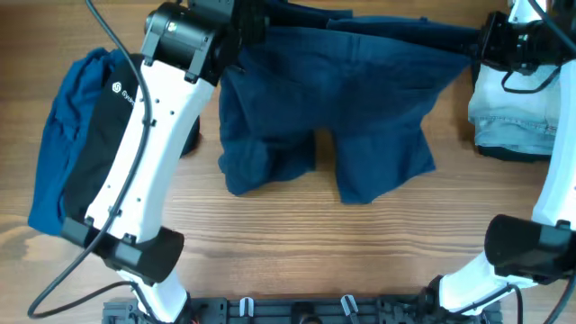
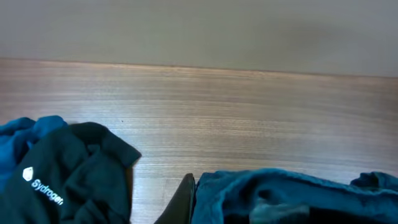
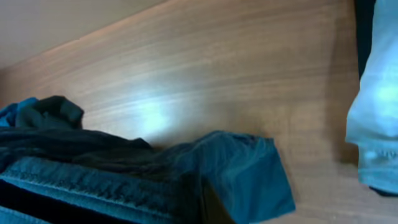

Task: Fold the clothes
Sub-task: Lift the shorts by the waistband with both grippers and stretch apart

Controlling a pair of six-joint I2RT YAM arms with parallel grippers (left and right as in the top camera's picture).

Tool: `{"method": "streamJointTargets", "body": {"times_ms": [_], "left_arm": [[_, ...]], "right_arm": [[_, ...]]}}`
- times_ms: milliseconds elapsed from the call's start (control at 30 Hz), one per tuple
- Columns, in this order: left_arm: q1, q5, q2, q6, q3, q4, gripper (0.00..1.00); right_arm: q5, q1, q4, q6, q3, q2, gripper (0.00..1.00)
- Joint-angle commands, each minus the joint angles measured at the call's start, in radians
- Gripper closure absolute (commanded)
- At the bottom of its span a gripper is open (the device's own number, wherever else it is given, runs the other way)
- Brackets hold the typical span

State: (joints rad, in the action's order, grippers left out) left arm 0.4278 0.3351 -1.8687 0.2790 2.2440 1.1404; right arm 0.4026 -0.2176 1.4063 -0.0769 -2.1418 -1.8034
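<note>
Navy shorts [image 1: 333, 99] at table [image 1: 315, 252] ctr-rear, waistband stretched btwn both arms, legs draped toward front. L gripper [image 1: 241, 40] clamped on waistband L end; R gripper [image 1: 481, 43] clamped on R end. Black top [image 1: 94, 153] on blue garment [image 1: 56, 135], far L

Bright, even light. Glare sheens the bench [image 3: 152, 115] beside the navy shorts [image 3: 236, 168], whose near folds blur in both wrist views.

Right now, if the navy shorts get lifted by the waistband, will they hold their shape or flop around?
Probably floppy: the navy shorts drape in soft folds, and one leg is bunched. Likely light, since the fabric looks thin at the hem. Pushed, they would probably wrinkle on the wooden table rather than slide flat.
</note>
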Motion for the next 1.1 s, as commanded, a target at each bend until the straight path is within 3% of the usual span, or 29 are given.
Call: {"method": "streamJointTargets", "body": {"times_ms": [0, 267, 433, 600, 800, 1067], "left_arm": [[-0.025, 0.238, 0.138, -0.013, 0.015, 0.027, 0.96], [0.082, 0.237, 0.334, -0.008, 0.015, 0.085, 0.96], [0.181, 0.23, 0.444, 0.054, 0.015, 0.169, 0.96], [0.198, 0.212, 0.452, 0.108, 0.015, 0.214, 0.96], [0.172, 0.2, 0.35, 0.12, 0.015, 0.226, 0.96], [0.022, 0.172, 0.107, 0.157, 0.015, 0.227, 0.96]], "right_arm": [[-0.2, -0.055, 0.031, 0.022, -0.013, 0.105, 0.96], [-0.264, -0.056, 0.203, 0.022, -0.013, 0.305, 0.95], [-0.269, -0.055, 0.202, -0.003, -0.006, 0.444, 0.91], [-0.286, -0.055, 0.202, -0.004, -0.006, 0.501, 0.89], [-0.302, -0.055, 0.201, -0.004, -0.006, 0.428, 0.87], [-0.275, -0.055, 0.159, 0.0, -0.006, 0.153, 0.92]]}}
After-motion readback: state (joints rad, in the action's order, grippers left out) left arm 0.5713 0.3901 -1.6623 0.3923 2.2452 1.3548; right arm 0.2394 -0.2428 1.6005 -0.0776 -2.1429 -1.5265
